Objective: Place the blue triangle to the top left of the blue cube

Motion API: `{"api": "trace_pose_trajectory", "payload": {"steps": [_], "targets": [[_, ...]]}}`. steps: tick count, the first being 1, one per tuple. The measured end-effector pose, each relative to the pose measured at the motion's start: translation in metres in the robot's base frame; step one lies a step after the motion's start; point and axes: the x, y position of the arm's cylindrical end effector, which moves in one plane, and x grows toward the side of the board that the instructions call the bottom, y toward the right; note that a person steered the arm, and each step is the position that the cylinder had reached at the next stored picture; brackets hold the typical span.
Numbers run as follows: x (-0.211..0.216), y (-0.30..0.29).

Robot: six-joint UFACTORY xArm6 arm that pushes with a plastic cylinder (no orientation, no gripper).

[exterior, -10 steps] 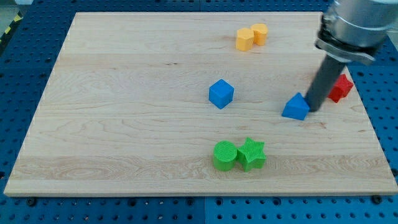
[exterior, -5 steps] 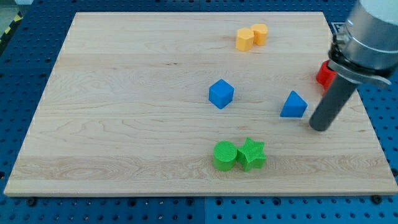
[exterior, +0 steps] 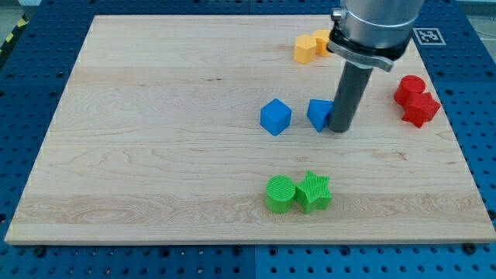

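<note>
The blue triangle sits on the table just to the view's right of the blue cube, at about the same height in the view and a small gap apart from it. My tip is pressed against the triangle's right side, and the rod hides part of that block.

To do this step well, I judge the triangle should not be shoved straight on toward the view's left, since that line runs it into the cube and would knock the cube out of place. Better to bring my tip round below the triangle and push it toward the view's top, clear of the cube's upper edge, then come round to its right side and slide it leftward until it rests up and to the left of the cube. Short pushes through the block's middle should keep it from spinning off the rod.

There is no hand on this arm, so nothing opens or closes; the rod only touches the triangle and holds nothing.

Two yellow blocks lie near the view's top, partly behind the arm, so the upward push should stop short of them
</note>
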Motion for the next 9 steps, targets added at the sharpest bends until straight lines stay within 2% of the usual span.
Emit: {"api": "trace_pose_trajectory", "payload": {"steps": [4, 8, 9], "targets": [[-0.047, -0.026], [-0.05, -0.069], [-0.066, -0.076]]}}
